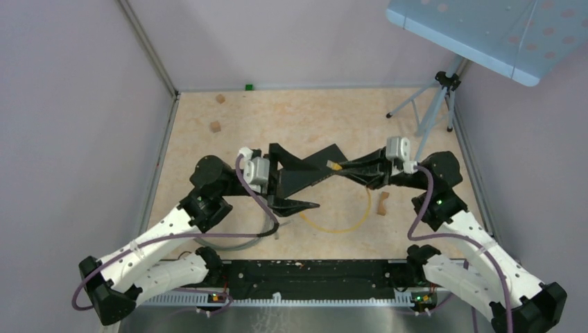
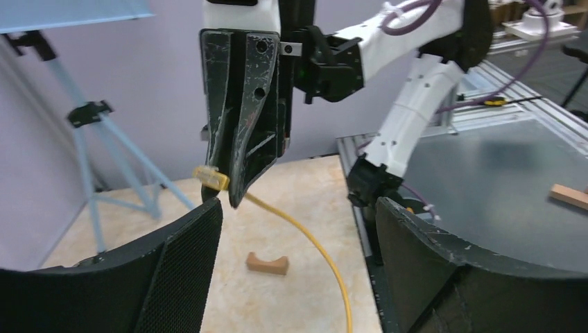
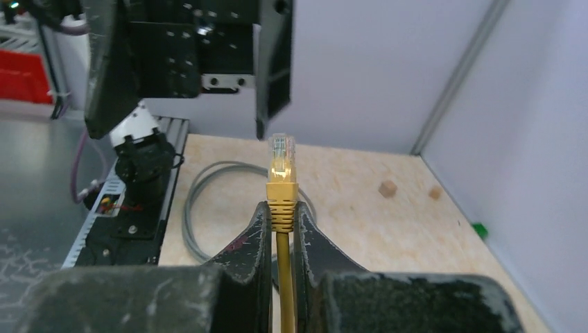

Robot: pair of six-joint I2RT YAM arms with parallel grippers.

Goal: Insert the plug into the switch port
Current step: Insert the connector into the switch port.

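You pinch the yellow network cable [image 3: 285, 298] behind its clear plastic plug [image 3: 281, 156] with the right tool [image 3: 281, 211] — tip free to insert; left tool [image 2: 298, 208] spread wide — empty.

Probably a robotics lab: plain walled test cell; tripod [image 1: 447, 80]; aluminium mounting rail [image 1: 312, 300]; overhead perforated panel [image 1: 478, 28]

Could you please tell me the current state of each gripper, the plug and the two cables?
left gripper: open wide, holding nothing.
right gripper: shut on the plug's yellow boot.
plug: held, clear tip free, not in any port.
yellow cable: trailing from the plug, looped on the table.
grey cable: lying loose in a curve on the table.
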